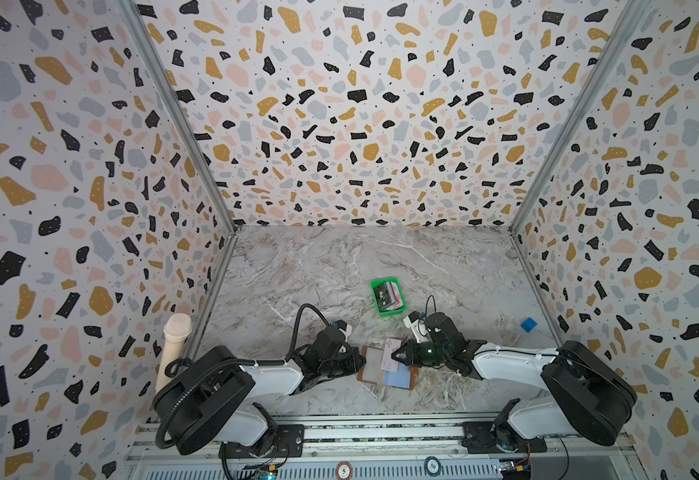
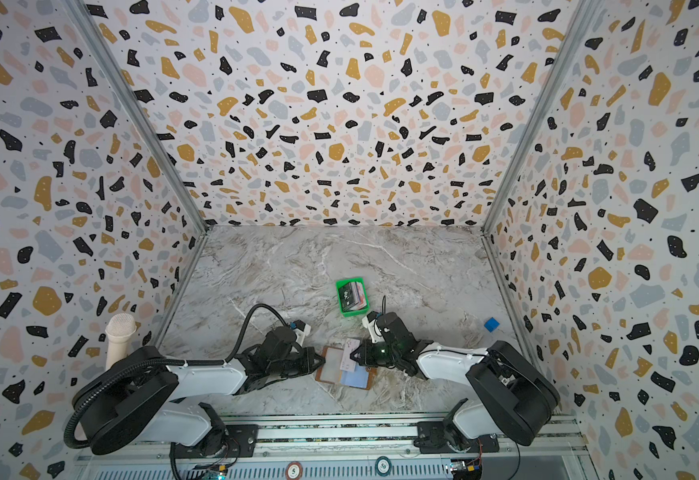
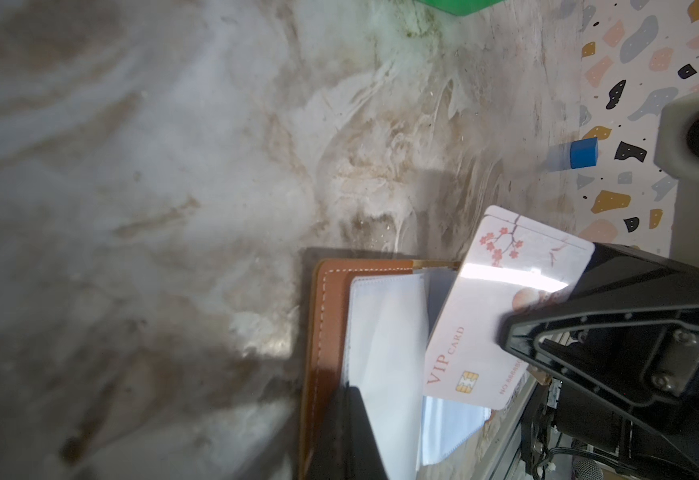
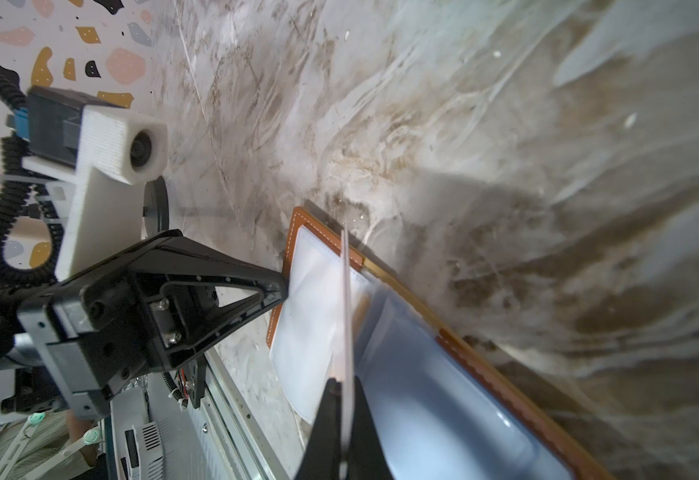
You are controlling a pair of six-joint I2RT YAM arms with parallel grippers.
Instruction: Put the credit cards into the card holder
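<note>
Marble tabletop (image 1: 339, 266): card holder (image 3: 327, 332) lies open, left gripper (image 4: 283, 286) closed at its sleeve, right gripper (image 3: 505, 338) clamping one VIP card (image 3: 476, 324) above it, uninserted; other credit cards (image 1: 389, 296) sit in green tray (image 1: 374, 286).

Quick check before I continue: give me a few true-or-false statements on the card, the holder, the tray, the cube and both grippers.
1. The right gripper is shut on a white VIP card. True.
2. The card holder is closed. False: it lies open on the table, clear sleeves showing.
3. The green tray is empty. False: a stack of cards sits in it.
4. The blue cube sits apart from the holder, near the right wall. True.
5. The left gripper hovers wide open over the tray. False: it is shut, its tip at the holder's edge.
</note>
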